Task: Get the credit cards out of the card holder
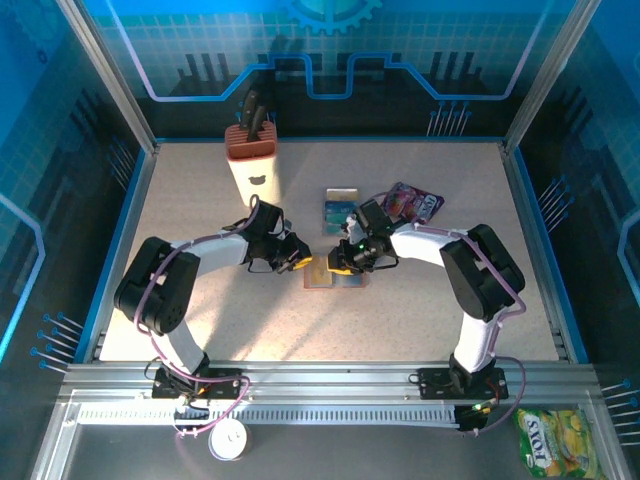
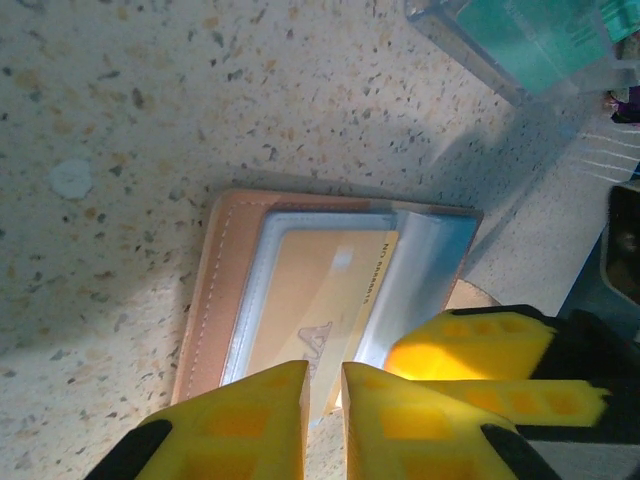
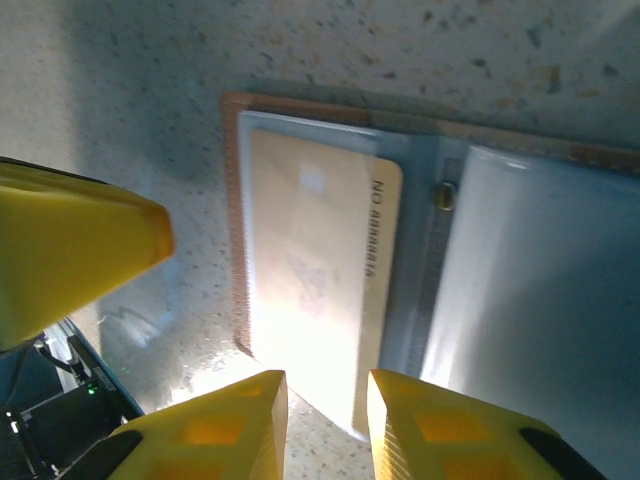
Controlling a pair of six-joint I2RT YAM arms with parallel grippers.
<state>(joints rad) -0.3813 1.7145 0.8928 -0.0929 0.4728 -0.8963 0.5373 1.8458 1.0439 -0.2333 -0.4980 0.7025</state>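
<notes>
**One card still in its pocket**

The card holder (image 1: 322, 277) lies open in the middle of the surface (image 1: 430, 320), between the two claws; a clear box with teal cards in it stands on the surface at 12 o'clock from it, with the purple snack packet (image 1: 413, 203) at about 1 o'clock.

A tan-orange credit card (image 2: 320, 300) sits inside the clear pocket, so I judge the task to be not finished.

The left claw (image 2: 325, 395) has its jaws almost together at the 9 o'clock edge of this card; whether the card is really pinched, I cannot tell. The right claw (image 3: 325, 405) is part open at the rim of the card holder, probably to keep it down.

What is left: to slide the tan-orange credit card out and lay it on the surface; whether the other pockets hold more cards, I cannot tell.
</notes>
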